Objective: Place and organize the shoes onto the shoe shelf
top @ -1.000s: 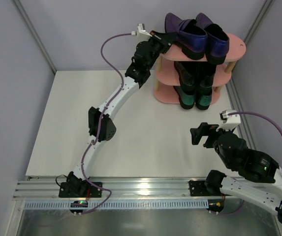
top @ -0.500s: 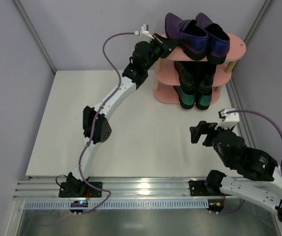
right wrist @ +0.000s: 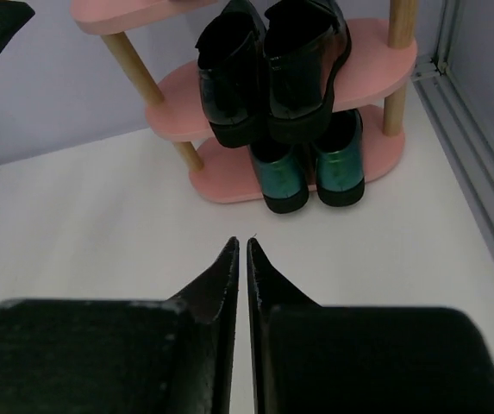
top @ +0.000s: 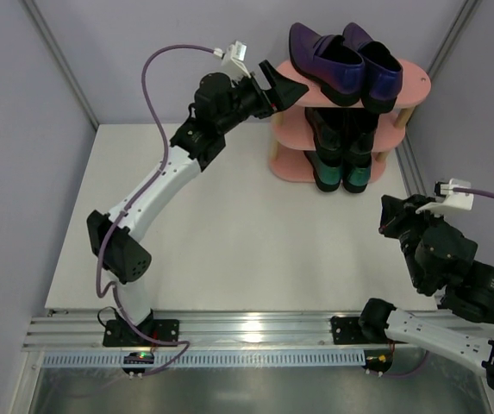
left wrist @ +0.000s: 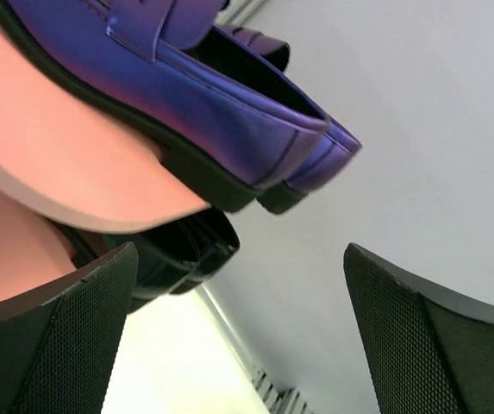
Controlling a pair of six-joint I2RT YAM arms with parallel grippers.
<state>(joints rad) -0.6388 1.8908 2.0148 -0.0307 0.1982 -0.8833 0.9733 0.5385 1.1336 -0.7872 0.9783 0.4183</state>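
A white bench (top: 229,228) enclosed by pale grey walls is shown, with the pink three-tier shoe shelf (top: 415,82) set at its far right corner; all six loafers are seen on the shelf, one pair to a tier; the metallic purple pair (top: 337,60) is laid side by side on the top board, heels overhanging the near edge; the black pair (right wrist: 272,60) is held on the middle board and the dark green pair (right wrist: 311,168) on the bottom board, heels turned toward the arms; the left hand (top: 283,82) is raised just beside the left end of the top board, its fingers spread apart and empty; the right hand (right wrist: 242,254) is held over the bench, well apart from the shelf, its fingers pressed together on nothing.
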